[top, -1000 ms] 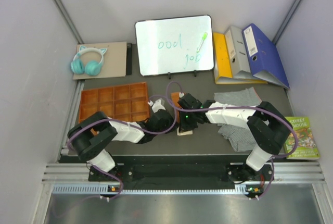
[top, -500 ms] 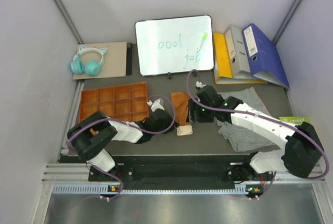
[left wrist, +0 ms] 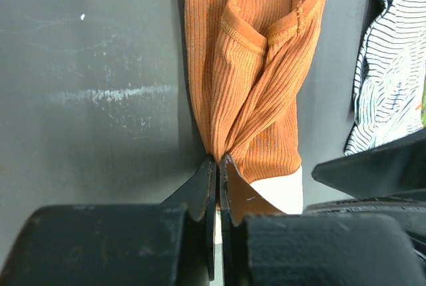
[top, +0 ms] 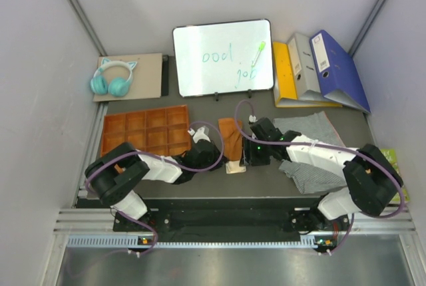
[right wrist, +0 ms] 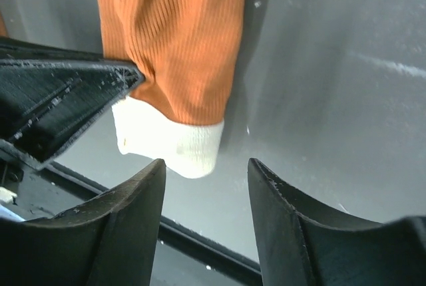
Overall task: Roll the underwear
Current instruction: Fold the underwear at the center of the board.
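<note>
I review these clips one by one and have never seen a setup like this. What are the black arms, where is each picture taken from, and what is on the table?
Two robot arms are bolted at the near edge of a dark table. The overhead view looks down from above and behind them. The other two views come from a camera on each wrist, looking along that arm's own fingers.

The left gripper is shut on the rust-orange briefs, pinching the cloth near the cream waistband. The right gripper is open, its jaws apart in front of that waistband, gripping nothing. The striped boxer shorts lie to the right, partly under the right arm.

Also on the table are an orange compartment tray, a whiteboard, teal headphones and binders.
</note>
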Controlling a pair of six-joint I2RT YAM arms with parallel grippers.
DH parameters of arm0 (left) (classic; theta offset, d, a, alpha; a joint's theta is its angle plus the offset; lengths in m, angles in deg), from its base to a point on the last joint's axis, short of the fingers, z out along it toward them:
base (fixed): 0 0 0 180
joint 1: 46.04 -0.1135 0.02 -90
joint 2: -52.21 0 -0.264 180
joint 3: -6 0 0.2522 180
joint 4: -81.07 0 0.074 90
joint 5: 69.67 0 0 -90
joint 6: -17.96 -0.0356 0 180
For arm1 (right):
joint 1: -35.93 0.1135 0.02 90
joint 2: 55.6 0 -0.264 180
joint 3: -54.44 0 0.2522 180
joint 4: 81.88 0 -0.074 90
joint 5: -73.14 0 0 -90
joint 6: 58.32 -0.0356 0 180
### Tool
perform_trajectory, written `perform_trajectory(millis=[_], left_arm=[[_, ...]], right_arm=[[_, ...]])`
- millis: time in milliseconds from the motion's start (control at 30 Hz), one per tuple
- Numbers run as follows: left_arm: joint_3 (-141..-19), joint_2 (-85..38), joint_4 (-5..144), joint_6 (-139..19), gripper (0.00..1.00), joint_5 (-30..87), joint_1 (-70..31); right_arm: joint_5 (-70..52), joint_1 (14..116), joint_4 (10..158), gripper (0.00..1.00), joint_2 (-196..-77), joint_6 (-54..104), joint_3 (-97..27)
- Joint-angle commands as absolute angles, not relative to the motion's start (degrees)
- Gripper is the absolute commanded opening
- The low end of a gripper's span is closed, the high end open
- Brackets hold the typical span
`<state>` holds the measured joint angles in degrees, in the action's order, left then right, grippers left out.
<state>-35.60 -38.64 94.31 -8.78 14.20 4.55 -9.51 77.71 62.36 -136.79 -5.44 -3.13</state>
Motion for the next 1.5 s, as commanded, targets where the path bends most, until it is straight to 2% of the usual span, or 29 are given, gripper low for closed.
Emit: perform_trajectory(millis=[0, 167, 267, 367, 467, 500, 567, 600, 633, 700, 733, 867, 1000, 1467], left_arm=[[-34.13, -37.7, 92.27, -10.17, 0.0, 14.7, 4.41], [-34.13, -37.62, 92.27, -10.17, 0.0, 14.53, 4.41], [-34.22, -37.53, 92.27, -10.34, 0.0, 14.44, 4.41], [-34.48, -37.7, 92.27, -10.34, 0.0, 14.35, 4.49], [-35.01, -38.06, 92.18, -10.52, 0.0, 14.7, 4.41], [-35.45, -37.97, 92.0, -10.52, 0.0, 14.79, 4.41], [-35.97, -37.36, 90.34, -10.52, 0.02, 14.88, 4.41], [-36.33, -36.92, 89.55, -10.34, 0.05, 14.79, 4.41], [-36.33, -35.52, 88.41, -10.34, 0.17, 14.44, 4.41], [-36.15, -33.76, 86.82, -9.82, 0.26, 13.92, 4.41], [-36.07, -31.92, 86.12, -9.73, 0.35, 13.65, 4.41], [-35.28, -27.69, 82.34, -8.94, 0.5, 12.51, 4.41], [-34.75, -26.1, 82.77, -8.15, 0.56, 13.38, 4.76], [-34.57, -31.46, 85.76, -5.33, 0.56, 15.06, 7.39]], right_arm=[[-8.25, 77.59, 68.09, 0.51, -139.43, -5.76, -2.74], [-7.11, 77.59, 69.24, 0.46, -141.47, -5.93, -2.12], [-6.85, 77.59, 69.07, 0.4, -141.64, -5.58, -1.77], [-5.01, 77.59, 69.77, 0.31, -141.82, -5.5, -1.25], [-4.38, 77.59, 69.95, 0.16, -142.17, -5.5, -1.07], [-4.91, 77.5, 69.86, 0.07, -142.26, -5.5, -0.98], [-5.52, 77.59, 68.98, 0.01, -142.52, -5.5, -0.89], [-6.05, 77.5, 68.72, 0.0, -142.44, -5.5, -0.89], [-6.23, 77.5, 68.54, 0.0, -142.43, -5.5, -0.72], [-6.49, 77.59, 68.45, 0.0, -142.35, -5.67, -0.63], [-6.49, 77.59, 68.45, 0.0, -142.43, -5.76, -0.54], [-6.58, 77.59, 68.63, 0.0, -142.7, -5.85, -0.63], [-6.58, 77.59, 68.71, 0.0, -142.96, -5.94, -0.72], [-6.41, 77.67, 68.45, 0.0, -142.7, -6.37, -1.33]])
